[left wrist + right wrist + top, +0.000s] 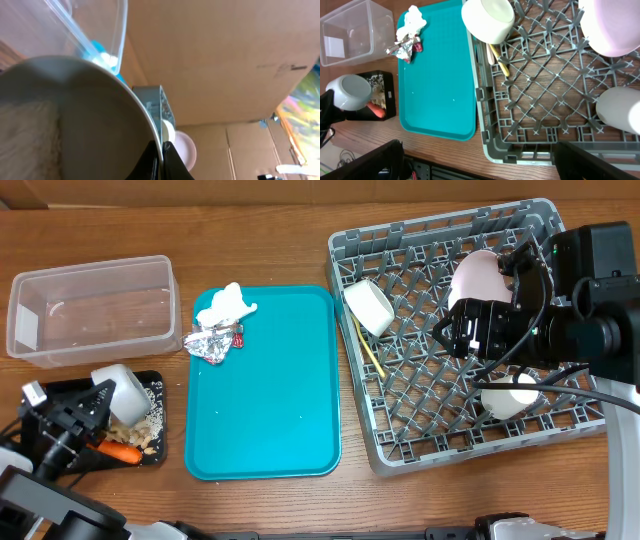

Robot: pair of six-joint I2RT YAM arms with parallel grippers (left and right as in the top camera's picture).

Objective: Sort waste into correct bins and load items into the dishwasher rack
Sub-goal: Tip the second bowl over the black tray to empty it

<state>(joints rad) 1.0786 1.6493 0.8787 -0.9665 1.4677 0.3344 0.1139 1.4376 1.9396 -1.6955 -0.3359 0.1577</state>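
Down at the near left, pinching the rim of a pale round bowl (90,115) with the left gripper (161,152), jaws squeezed tight on it. Holding that bowl tipped on its side, right over the black tray (157,452). In the black tray, beige crumbs (150,420) and a small orange carrot (120,451), close together under the bowl. Behind the black tray, on the wood table (300,500), a clear plastic tub (90,310). Between the tub and the rack, a flat teal tray (265,400). At its far left corner, a crumpled white napkin (227,305) and a crumpled silver foil wrapper (212,342) with a bit of red, touching each other. To the right, the big grey dishwasher rack (400,420) with its grid floor. Inside the rack, near its left wall, a white cup (370,305) lying on its side, with a yellow spoon (370,350) just beside it. Further back in the rack, a white-pink plate (478,277) standing on its edge. Nearer the front, a second pale bowl (512,395). Hanging above the middle of the rack with the right gripper (472,330), jaws spread wide, nothing between them.
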